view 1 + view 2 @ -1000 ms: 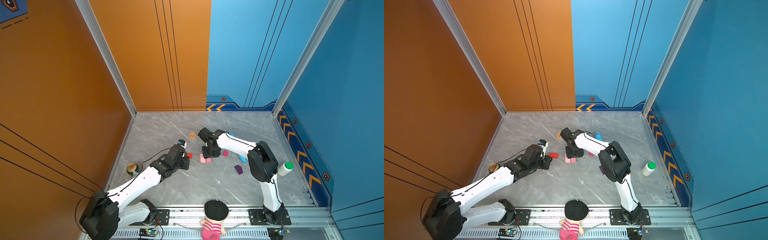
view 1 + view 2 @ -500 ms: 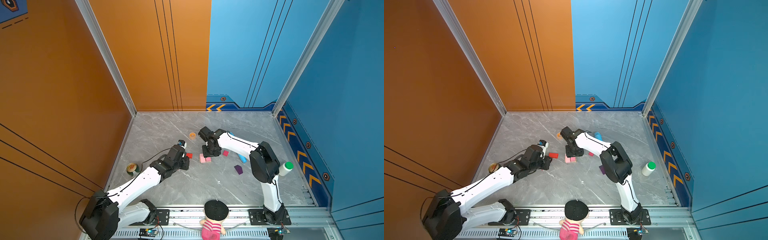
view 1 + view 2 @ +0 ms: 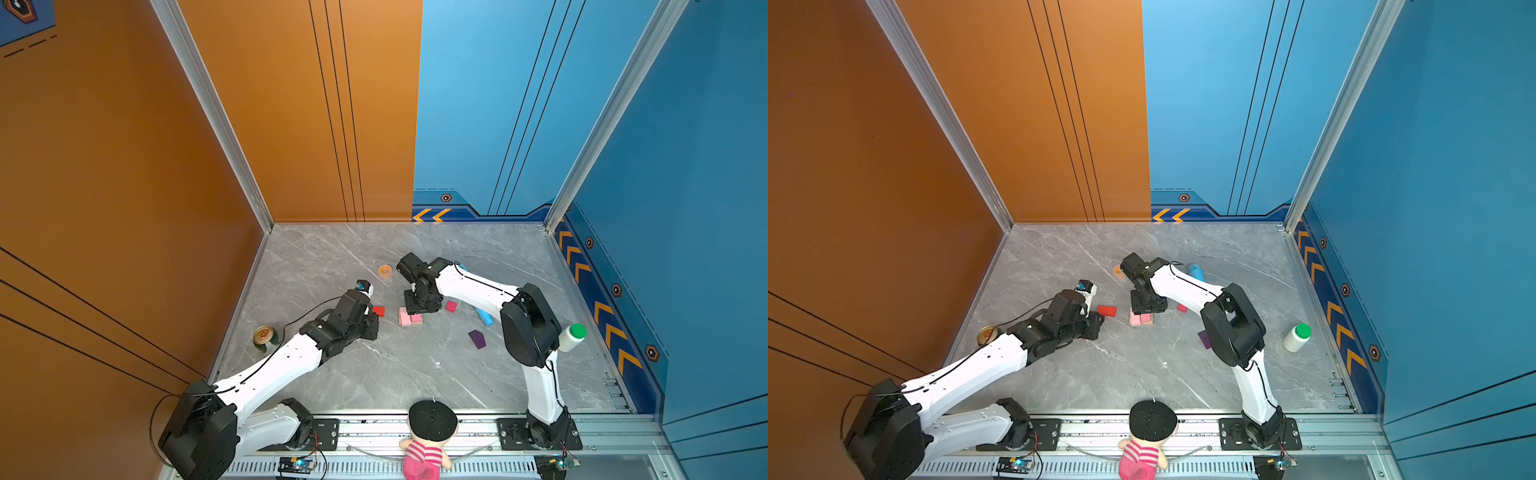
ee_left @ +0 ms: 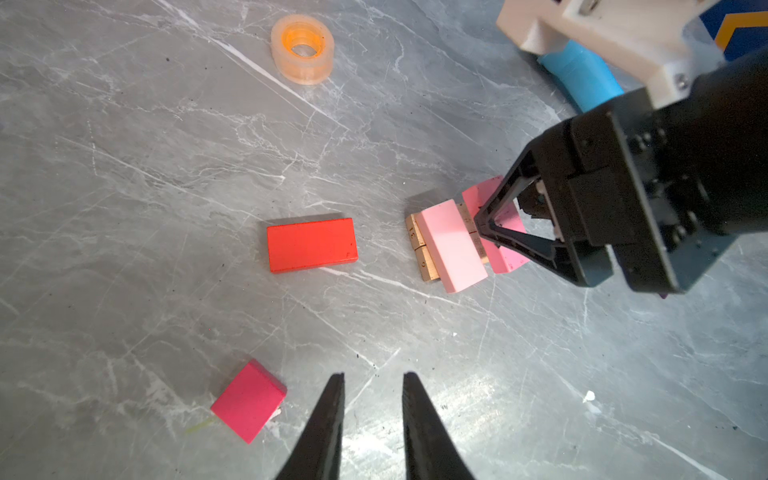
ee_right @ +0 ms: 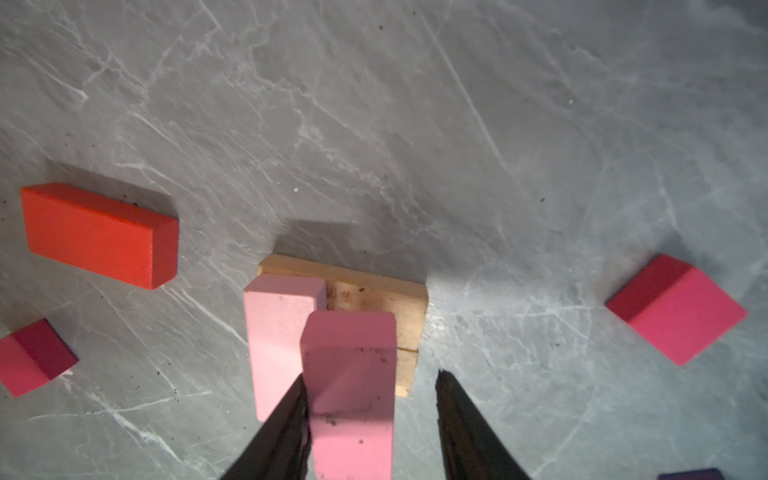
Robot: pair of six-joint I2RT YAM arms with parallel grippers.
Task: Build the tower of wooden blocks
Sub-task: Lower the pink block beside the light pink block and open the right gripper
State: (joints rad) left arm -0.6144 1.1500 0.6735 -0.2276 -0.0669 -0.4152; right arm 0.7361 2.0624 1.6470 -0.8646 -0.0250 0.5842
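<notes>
Between the right gripper's (image 5: 372,377) half-parted jaws a pale pink painted wooden brick (image 5: 349,345) is seen on two tan wooden slabs (image 5: 374,295). It is judged light, rigid, smooth; long faces are best pinched. Beyond, the left gripper (image 4: 374,375) is seen narrow, empty.

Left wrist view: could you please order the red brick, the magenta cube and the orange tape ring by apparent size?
1. red brick, clearly largest.
2 and 3. magenta cube and orange tape ring look nearly alike; the cube sits nearer the camera, so I would not rank them.
</notes>
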